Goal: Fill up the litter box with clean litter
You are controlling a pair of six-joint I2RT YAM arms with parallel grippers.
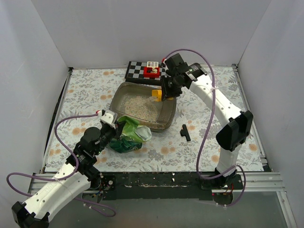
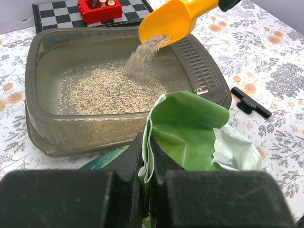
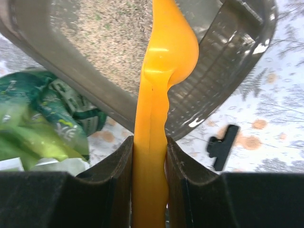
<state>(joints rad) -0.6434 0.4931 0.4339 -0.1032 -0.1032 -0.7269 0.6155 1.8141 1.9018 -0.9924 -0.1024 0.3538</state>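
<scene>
The litter box [image 2: 71, 137] stands a little beyond the middle of the tabletop [image 1: 213, 142], toward its far edge. Just behind it lies a checkered board [image 1: 140, 71]. The clean litter [image 2: 109, 88] makes a thin layer on the floor of the box, and bare plastic shows along the walls, so we judge that the filling is only partly done.

The right gripper [image 3: 149, 152] is closed narrowly on the handle of the yellow scoop [image 2: 171, 21], one finger on each side. It holds the scoop tilted with the mouth down over the right part of the box, so that the grains fall inside and not on the cloth. The left gripper [image 2: 148, 152] is fully shut and pinches the rim of the green bag [image 2: 190, 123]. The bag stands just beside the near wall of the box. We think this hold keeps the bag upright with its mouth open, so the scoop can go in.

The left wrist view best shows the stream of grains that leaves the scoop. The right wrist view shows the grip on the handle clearly, but from there the scoop covers the falling litter. The top view gives the whole layout, and in it the stream is only a small greyish blur. A black clip [image 2: 251, 103] lies apart, to the right of the box.
</scene>
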